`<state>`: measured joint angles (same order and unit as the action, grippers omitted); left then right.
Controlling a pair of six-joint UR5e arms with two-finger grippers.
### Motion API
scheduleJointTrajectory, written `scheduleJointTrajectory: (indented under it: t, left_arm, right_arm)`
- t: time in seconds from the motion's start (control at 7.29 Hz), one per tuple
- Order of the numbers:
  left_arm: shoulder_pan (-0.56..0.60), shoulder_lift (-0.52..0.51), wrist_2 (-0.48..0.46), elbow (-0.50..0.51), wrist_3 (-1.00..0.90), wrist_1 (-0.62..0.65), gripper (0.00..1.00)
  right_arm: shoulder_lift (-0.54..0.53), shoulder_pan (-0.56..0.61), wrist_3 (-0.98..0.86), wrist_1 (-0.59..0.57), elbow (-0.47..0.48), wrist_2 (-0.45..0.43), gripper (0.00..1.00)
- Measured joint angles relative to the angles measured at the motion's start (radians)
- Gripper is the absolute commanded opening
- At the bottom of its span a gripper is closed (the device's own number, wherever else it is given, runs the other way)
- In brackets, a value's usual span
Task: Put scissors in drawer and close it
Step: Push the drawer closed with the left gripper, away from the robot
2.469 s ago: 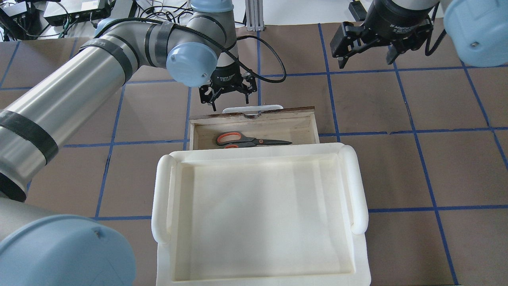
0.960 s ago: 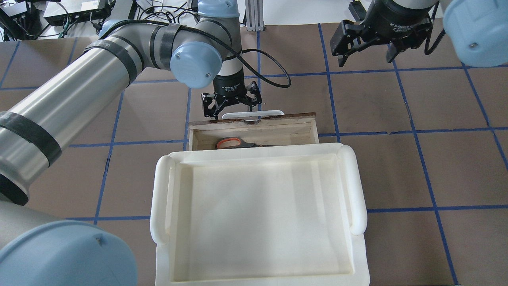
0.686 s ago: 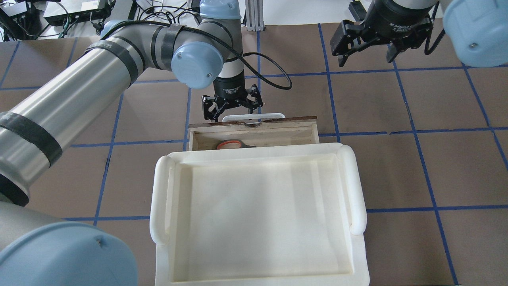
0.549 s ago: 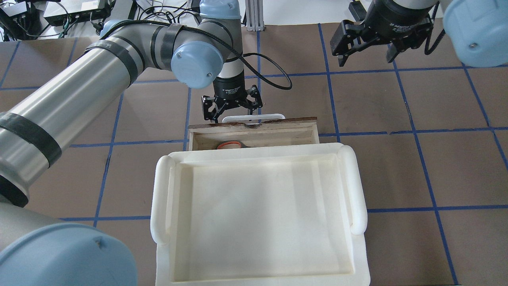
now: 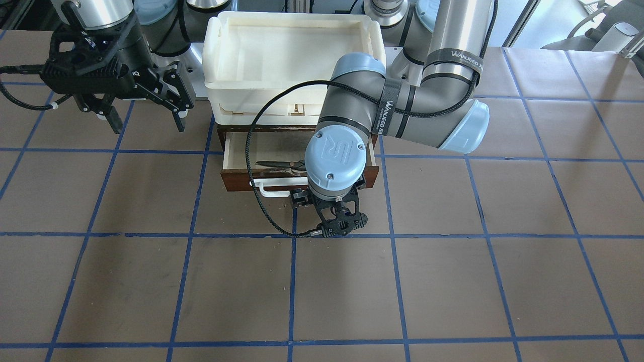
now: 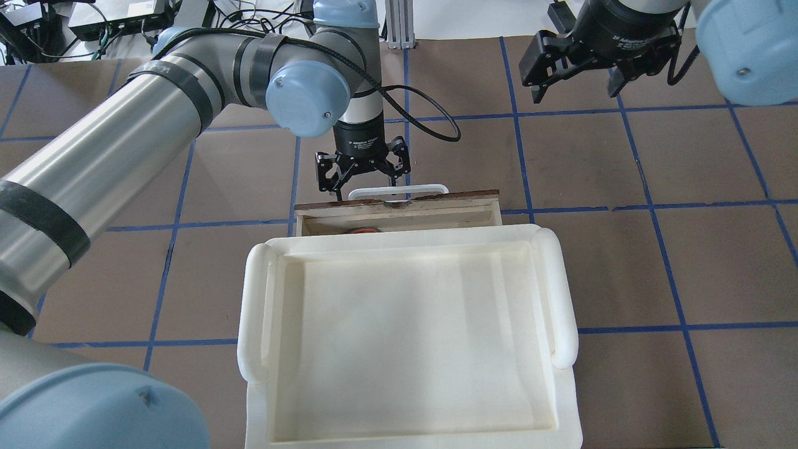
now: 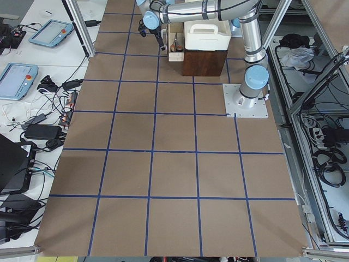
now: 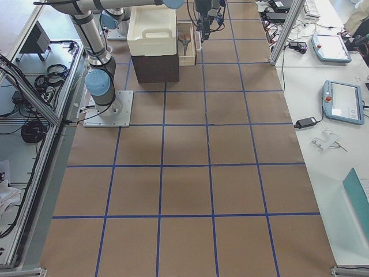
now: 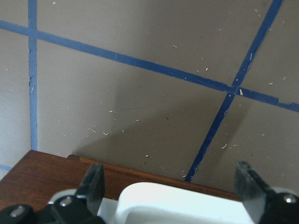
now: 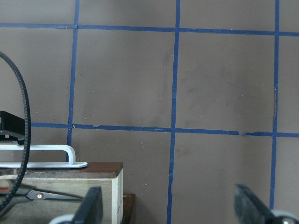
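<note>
The drawer stands partly open under the cream tray, its dark front and white handle facing away from the robot. The scissors lie inside it. From overhead only an orange sliver of the scissors shows; the right wrist view shows the blades. My left gripper is open, its fingers straddling the handle against the drawer front. My right gripper is open and empty, held high at the right from overhead, at the upper left in the front view.
A cream-white plastic tray sits on top of the cabinet above the drawer, also in the front view. Brown table with blue tape grid surrounds it. A black cable loops from the left wrist beside the drawer.
My left gripper has moved toward the robot against the drawer front. The drawer has slid further in under the tray, and the scissors are almost hidden from overhead. The right arm has stayed still.
</note>
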<state>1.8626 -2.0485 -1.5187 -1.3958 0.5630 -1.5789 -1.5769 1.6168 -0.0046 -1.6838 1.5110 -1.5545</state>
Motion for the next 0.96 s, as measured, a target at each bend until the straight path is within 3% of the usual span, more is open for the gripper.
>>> scheduleJointTrajectory:
  t: [0.96]
  left_arm:
    - [0.035, 0.022, -0.003, -0.004, 0.001, -0.103, 1.0]
  right_arm:
    - [-0.001, 0.001, 0.0, -0.008, 0.0, 0.003, 1.0]
